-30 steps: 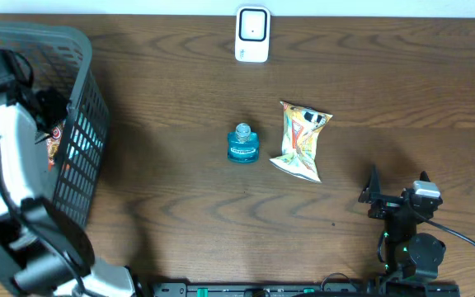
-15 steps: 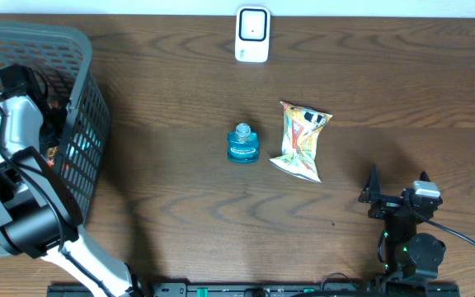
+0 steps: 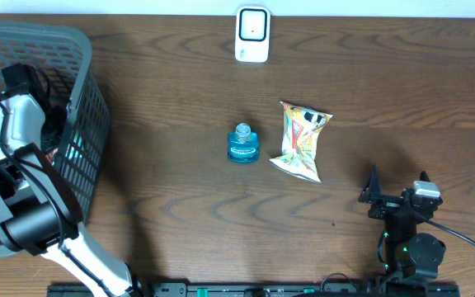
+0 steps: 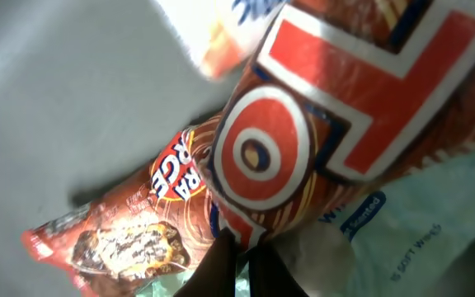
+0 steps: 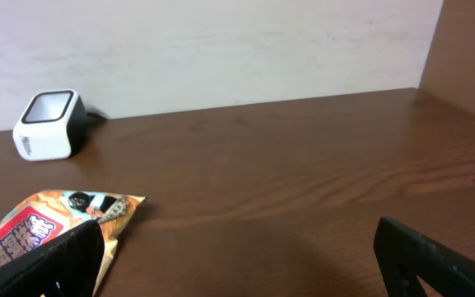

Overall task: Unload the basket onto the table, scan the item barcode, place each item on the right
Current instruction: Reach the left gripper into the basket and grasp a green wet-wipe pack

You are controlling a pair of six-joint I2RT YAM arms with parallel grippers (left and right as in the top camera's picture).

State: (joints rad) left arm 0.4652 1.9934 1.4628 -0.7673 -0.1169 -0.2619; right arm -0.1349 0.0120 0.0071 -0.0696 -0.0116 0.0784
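Inside the grey basket [image 3: 82, 51], my left gripper [image 4: 239, 262] is shut on the lower edge of a red and orange snack bag [image 4: 303, 140] with white lettering. From overhead the left arm [image 3: 15, 124] shows, reaching down into the basket, its fingers hidden by the mesh. The white barcode scanner [image 3: 252, 35] stands at the table's far edge, and it also appears at the left of the right wrist view as the scanner [image 5: 48, 125]. My right gripper [image 3: 394, 198] rests open at the front right, with nothing between the right gripper's [image 5: 246, 264] fingers.
A blue bottle [image 3: 242, 143] and a yellow snack bag [image 3: 302, 140] lie mid-table; the yellow bag [image 5: 48, 235] is just left of my right gripper. In the basket, a brown chocolate snack pack [image 4: 122, 235] and a pale wipes pack [image 4: 419, 223] lie under the held bag.
My left arm went deeper into the basket and its jaws closed on the red snack bag's edge. The right arm and the table items have not moved.
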